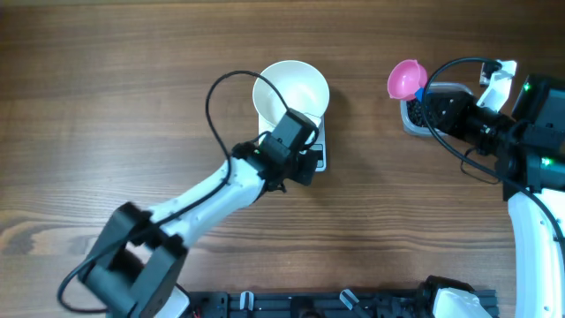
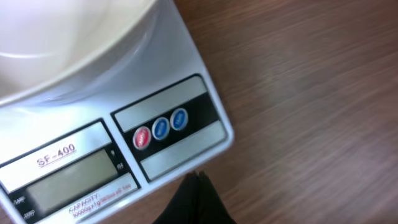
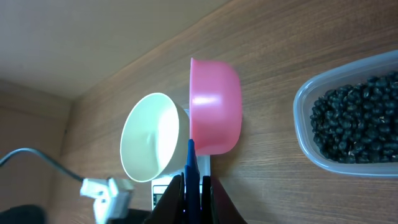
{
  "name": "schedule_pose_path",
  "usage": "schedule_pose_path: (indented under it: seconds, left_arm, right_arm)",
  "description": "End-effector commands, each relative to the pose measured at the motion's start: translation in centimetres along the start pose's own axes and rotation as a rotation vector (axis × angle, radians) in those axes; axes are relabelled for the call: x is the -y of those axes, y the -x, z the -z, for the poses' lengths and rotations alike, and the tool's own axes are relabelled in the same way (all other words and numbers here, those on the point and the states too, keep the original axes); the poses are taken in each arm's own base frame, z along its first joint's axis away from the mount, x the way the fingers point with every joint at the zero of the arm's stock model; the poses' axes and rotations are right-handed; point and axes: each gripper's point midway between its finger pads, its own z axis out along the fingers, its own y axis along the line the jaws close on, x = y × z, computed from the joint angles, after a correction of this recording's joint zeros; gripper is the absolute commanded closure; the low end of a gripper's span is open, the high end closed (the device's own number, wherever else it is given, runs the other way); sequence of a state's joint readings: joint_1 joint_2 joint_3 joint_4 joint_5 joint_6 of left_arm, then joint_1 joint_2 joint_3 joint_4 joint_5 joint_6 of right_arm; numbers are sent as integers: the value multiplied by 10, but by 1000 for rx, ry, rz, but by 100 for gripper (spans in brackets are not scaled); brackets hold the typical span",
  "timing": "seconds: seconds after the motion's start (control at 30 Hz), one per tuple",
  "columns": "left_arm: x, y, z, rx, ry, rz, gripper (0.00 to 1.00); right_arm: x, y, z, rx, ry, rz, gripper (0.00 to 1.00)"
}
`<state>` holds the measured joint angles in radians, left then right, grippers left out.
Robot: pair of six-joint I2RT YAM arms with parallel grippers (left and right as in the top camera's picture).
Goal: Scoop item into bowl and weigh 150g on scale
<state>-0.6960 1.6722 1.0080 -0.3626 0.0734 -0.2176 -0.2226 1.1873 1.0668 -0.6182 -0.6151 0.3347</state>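
The white bowl point(image 1: 291, 88) stands on the white scale point(image 1: 320, 141). In the left wrist view the bowl point(image 2: 62, 37) fills the top left, above the scale's display point(image 2: 68, 180) and its three round buttons point(image 2: 160, 127). My left gripper point(image 2: 199, 177) is shut and holds nothing, its tips just off the scale's front edge. My right gripper point(image 3: 191, 180) is shut on the blue handle point(image 3: 191, 165) of a pink scoop point(image 3: 214, 106). The scoop point(image 1: 406, 79) hangs beside a clear tub point(image 3: 305, 134) that holds the item, black beans point(image 3: 354, 118).
The clear tub point(image 1: 411, 113) sits on the wooden table to the right of the scale, partly under my right arm. A black cable point(image 1: 216, 93) loops over the left arm beside the bowl. A black rail point(image 1: 335, 305) runs along the table's front edge.
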Motion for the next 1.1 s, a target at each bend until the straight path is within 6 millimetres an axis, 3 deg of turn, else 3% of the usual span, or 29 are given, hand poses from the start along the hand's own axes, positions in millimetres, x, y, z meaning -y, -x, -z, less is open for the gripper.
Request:
schedule_pose_path:
  seconds: [0.0, 0.27, 0.67, 1.07]
  left_arm:
    - [-18, -12, -25, -31, 86, -36, 96]
    - [-23, -14, -47, -34, 97, -60, 96]
    - [-39, -2, -46, 21, 198, -55, 96]
    - [-38, -6, -46, 7, 190, -56, 96]
  right_arm:
    - [0, 5, 2, 16, -13, 26, 96]
    - [1, 5, 2, 16, -17, 26, 96]
    - [1, 5, 2, 15, -18, 25, 96]
    - [1, 4, 2, 13, -18, 24, 96]
